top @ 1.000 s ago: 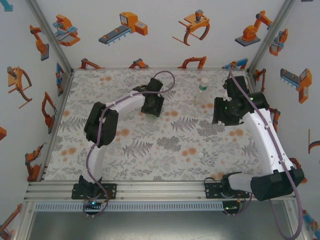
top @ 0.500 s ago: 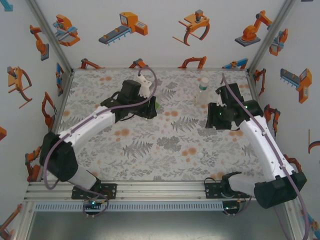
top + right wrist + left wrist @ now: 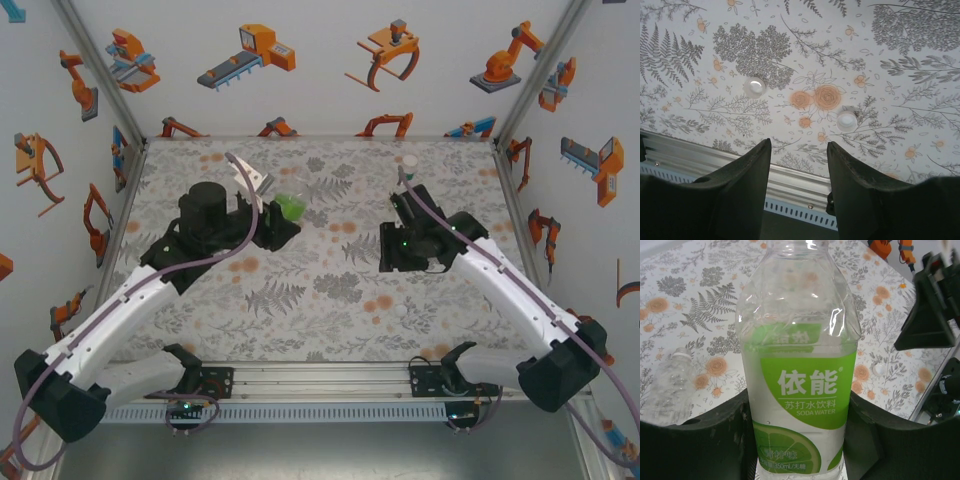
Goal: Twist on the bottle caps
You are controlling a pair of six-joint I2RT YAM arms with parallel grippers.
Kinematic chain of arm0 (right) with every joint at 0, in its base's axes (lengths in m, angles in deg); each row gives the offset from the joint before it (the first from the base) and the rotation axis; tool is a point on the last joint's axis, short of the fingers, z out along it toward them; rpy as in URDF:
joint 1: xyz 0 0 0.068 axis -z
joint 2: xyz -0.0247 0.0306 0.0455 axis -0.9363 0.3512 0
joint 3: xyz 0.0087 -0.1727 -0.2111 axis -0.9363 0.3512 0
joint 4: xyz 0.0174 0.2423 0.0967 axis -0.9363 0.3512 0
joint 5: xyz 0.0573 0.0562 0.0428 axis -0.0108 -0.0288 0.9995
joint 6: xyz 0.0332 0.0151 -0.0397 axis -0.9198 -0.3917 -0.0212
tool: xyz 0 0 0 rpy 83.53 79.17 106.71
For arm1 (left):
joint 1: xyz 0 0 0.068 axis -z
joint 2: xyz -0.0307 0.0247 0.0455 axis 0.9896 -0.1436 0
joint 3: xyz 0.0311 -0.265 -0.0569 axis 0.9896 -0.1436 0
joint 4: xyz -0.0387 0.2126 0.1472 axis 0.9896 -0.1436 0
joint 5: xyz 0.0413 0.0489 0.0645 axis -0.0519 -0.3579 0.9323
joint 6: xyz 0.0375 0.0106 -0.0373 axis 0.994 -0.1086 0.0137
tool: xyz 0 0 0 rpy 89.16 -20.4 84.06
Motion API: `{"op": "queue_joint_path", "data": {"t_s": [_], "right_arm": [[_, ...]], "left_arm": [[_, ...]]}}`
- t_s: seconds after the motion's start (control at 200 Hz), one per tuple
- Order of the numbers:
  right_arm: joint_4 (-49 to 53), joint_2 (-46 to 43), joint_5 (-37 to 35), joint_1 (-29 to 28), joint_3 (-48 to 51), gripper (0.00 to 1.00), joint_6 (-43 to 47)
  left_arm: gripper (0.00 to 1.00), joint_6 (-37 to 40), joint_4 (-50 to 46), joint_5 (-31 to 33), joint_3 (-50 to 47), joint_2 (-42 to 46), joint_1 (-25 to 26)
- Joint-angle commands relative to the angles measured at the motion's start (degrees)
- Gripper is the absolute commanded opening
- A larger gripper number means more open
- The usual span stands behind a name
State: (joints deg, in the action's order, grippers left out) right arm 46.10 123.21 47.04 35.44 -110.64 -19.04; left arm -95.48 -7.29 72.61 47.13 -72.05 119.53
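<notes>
My left gripper (image 3: 797,407) is shut on the bottle with the green label band (image 3: 799,370), with a jaw on each side of its lower body. In the top view this gripper (image 3: 279,223) holds the bottle (image 3: 291,207) over the mid-left of the table. A plain clear bottle (image 3: 407,168) stands at the back right, and the left wrist view catches it too (image 3: 669,382). My right gripper (image 3: 800,145) is open and empty above the table, in the top view (image 3: 396,250) right of centre. Two white caps (image 3: 754,87) (image 3: 846,120) lie on the cloth beyond its fingertips. The green-tinted bottle and the green cap are out of view.
One white cap (image 3: 402,311) lies near the front right of the floral cloth (image 3: 300,300). The metal rail (image 3: 320,378) runs along the near edge. The walls (image 3: 300,70) close in the back and both sides. The right arm (image 3: 932,305) looms at the left wrist view's right edge.
The left arm has stretched out and drawn its gripper left and slightly nearer with the labelled bottle in it. The right gripper has moved left and nearer, away from the standing bottle.
</notes>
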Motion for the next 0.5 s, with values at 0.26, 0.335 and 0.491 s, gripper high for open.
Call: {"op": "queue_joint_path", "data": {"t_s": [0.26, 0.335, 0.491], "right_arm": [[-6.21, 4.63, -5.35, -11.1, 5.85, 0.46, -5.33], [-7.59, 5.43, -6.6, -13.23, 7.16, 0.46, -6.26], [-9.25, 7.34, -8.29, -15.6, 8.77, 0.45, -7.88]], "left_arm": [[0.24, 2.24, 1.1, 2.82, -1.56, 5.26, -0.24], [0.24, 2.61, 1.52, 2.93, -1.62, 5.56, -0.29], [0.24, 2.79, 1.06, 2.65, -1.29, 5.66, -0.26]]}}
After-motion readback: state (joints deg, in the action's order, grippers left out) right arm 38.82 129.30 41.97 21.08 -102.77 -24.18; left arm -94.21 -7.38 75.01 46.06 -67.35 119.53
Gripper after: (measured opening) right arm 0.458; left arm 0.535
